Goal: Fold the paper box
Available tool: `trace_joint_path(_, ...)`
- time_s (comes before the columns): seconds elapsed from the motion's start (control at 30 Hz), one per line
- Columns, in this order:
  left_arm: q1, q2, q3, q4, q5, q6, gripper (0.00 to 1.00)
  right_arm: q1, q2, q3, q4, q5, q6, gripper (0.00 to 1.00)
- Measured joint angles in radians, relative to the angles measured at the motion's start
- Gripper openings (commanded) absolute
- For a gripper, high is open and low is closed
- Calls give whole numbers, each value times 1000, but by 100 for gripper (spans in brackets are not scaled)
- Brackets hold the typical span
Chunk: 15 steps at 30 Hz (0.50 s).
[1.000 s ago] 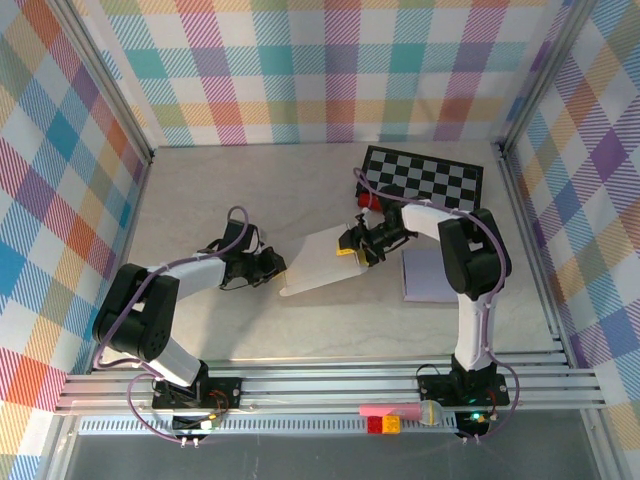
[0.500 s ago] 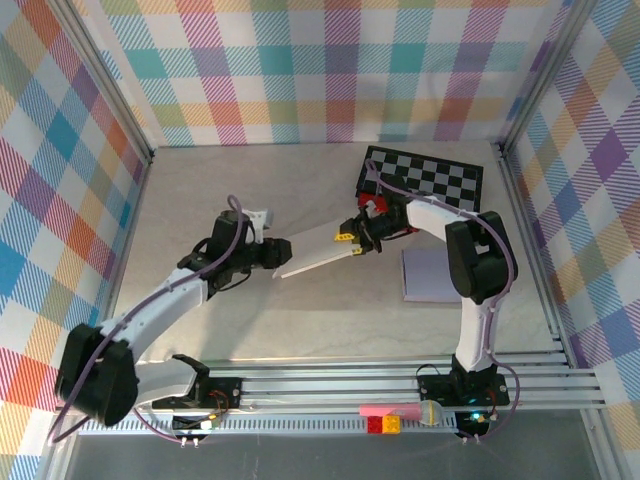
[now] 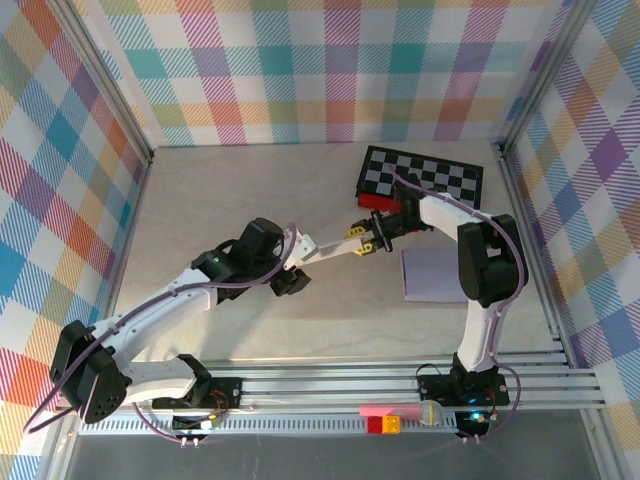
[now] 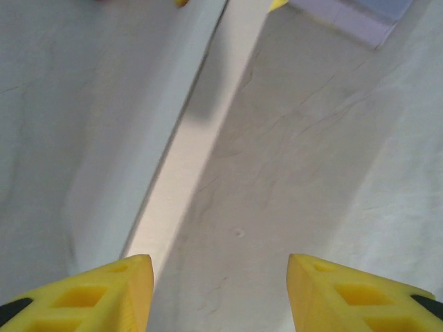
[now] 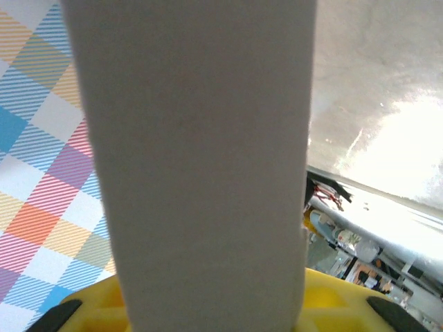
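The paper box (image 3: 325, 248) is a flat white piece, tilted up on edge so it looks like a narrow strip near the middle of the table. My right gripper (image 3: 358, 243) is shut on its right end. In the right wrist view the box's white panel (image 5: 201, 159) rises between the yellow fingers (image 5: 332, 301). My left gripper (image 3: 296, 274) hovers at the box's left end. In the left wrist view it is open (image 4: 218, 294), with bare table between the fingertips. There the box's edge (image 4: 201, 117) runs down toward the left finger (image 4: 83, 294).
A black-and-white checkerboard (image 3: 422, 178) lies at the back right, with a red thing (image 3: 378, 203) at its near corner. A lavender sheet (image 3: 430, 275) lies right of the box, also at the top of the left wrist view (image 4: 353, 14). Plaid walls enclose the table.
My left gripper has opened, let go of the box's left edge and swung right over that end. My right gripper has closed further and tipped the box up on edge.
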Motion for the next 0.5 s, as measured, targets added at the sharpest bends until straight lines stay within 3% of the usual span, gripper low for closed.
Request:
trace_joint_path(0.17,-18,14,2,5,-80,69,54,-1,0,-5,-43,3,18,26)
trace_joint_path(0.5,-22,23,2,31,-134,136,57,-2,-3,-24,-92,-8,29,25)
